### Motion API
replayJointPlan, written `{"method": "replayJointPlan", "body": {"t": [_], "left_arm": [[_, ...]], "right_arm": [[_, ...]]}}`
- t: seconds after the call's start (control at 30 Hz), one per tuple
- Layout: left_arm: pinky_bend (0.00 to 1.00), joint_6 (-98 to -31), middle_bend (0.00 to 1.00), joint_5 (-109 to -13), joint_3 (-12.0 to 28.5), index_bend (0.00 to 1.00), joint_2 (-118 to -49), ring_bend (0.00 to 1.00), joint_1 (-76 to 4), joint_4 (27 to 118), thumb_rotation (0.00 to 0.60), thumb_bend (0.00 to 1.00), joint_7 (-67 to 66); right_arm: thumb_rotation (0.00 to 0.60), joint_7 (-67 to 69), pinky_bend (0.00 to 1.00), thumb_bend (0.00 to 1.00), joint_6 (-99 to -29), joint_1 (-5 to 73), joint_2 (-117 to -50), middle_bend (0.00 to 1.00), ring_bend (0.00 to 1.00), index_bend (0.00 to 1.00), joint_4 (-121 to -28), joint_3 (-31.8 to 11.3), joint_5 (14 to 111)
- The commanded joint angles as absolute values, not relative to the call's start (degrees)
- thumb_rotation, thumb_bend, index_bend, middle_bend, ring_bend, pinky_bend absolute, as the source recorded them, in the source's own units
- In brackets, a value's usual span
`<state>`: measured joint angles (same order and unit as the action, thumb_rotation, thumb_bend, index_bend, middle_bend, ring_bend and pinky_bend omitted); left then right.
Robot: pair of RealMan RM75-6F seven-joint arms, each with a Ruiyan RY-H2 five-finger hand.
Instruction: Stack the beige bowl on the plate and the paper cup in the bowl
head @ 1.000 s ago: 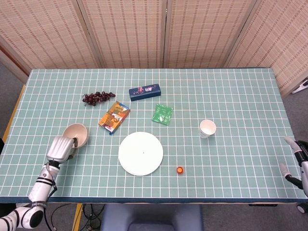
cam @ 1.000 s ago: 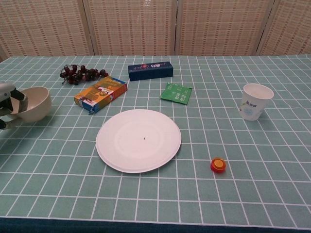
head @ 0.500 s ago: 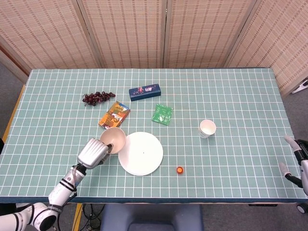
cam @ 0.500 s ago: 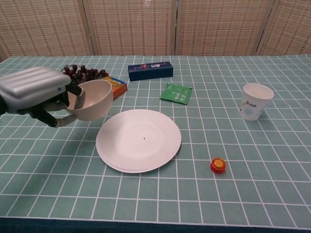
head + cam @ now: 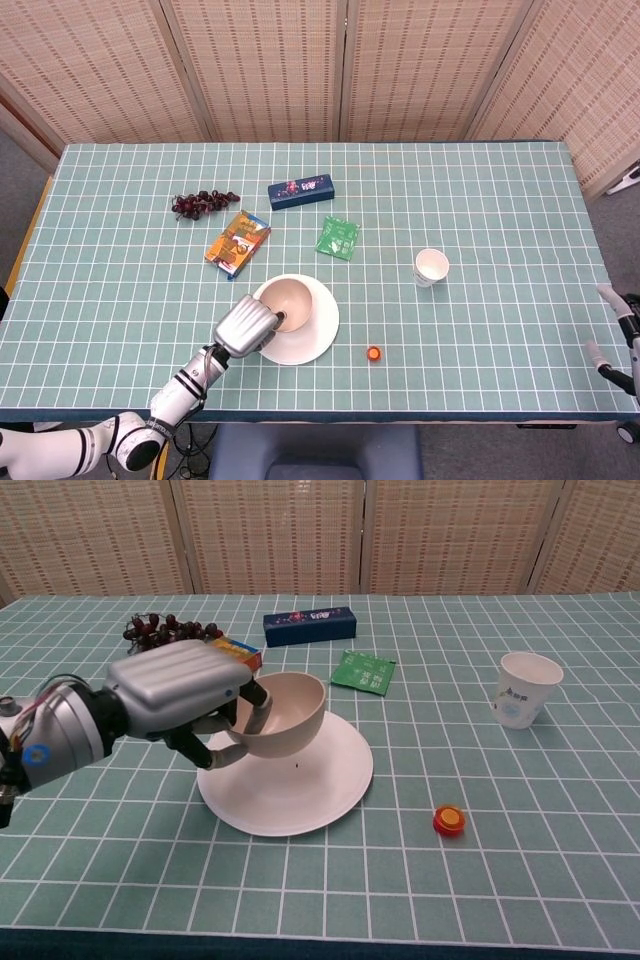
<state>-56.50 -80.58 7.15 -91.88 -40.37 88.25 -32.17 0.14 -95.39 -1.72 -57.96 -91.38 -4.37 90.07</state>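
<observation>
Beige bowl (image 5: pixel 285 712) carried from the surface's left edge to above the white plate (image 5: pixel 310 780) since the earlier frames.
The left hand (image 5: pixel 185 695) grips the bowl by its left rim, fingers (image 5: pixel 255 695) hooked over the wall; the bowl sits tilted over the plate's left half, contact with the plate not discernible. The plate lies near the front edge, at mid-width. The paper cup (image 5: pixel 525 688) stands upright toward the right edge, well apart from the plate. The right hand (image 5: pixel 620 335) rests past the front right corner; its fingers are open. An orange cap (image 5: pixel 449 820) lies just right of the plate. Grapes (image 5: pixel 203 204), a snack box (image 5: pixel 238 241), a blue box (image 5: pixel 301 190) and a green packet (image 5: pixel 338 238) lie behind the plate.
</observation>
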Motion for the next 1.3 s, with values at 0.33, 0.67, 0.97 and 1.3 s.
{"method": "replayJointPlan", "body": {"t": [0.33,0.67,0.97,1.3], "left_arm": [[0.99,-56.06,0.96,-76.26,6.73,0.55,-95.14,0.89,-42.28,87.16,0.600,0.45,-41.07],[0.99,-58.71,0.86,-73.88,5.69,0.42,-96.94,0.82,-41.86,88.60,0.600,0.38,-46.37],[0.95,-64.96,0.60,-72.69,3.93,0.22,-94.52,0.59,-39.02,96.65,0.600,0.23,-53.26],[0.72,-74.55,0.43,-78.02,0.49,0.23,-84.67,0.46,-32.29,105.01,0.600,0.22,-48.25]], "right_arm": [[0.600,1.12,0.33,0.29,-95.78,-2.26,-58.44,0.25,0.19,0.15,-90.49,-4.31,89.68],[0.600,2.04,0.33,0.29,-95.75,-2.13,-58.96,0.25,0.20,0.15,-89.44,-4.51,89.69],[0.600,2.59,0.33,0.29,-96.13,-2.28,-59.04,0.25,0.20,0.15,-88.98,-4.62,89.76],[0.600,1.43,0.33,0.29,-95.12,-2.29,-57.46,0.25,0.20,0.15,-90.31,-4.45,89.23]]}}
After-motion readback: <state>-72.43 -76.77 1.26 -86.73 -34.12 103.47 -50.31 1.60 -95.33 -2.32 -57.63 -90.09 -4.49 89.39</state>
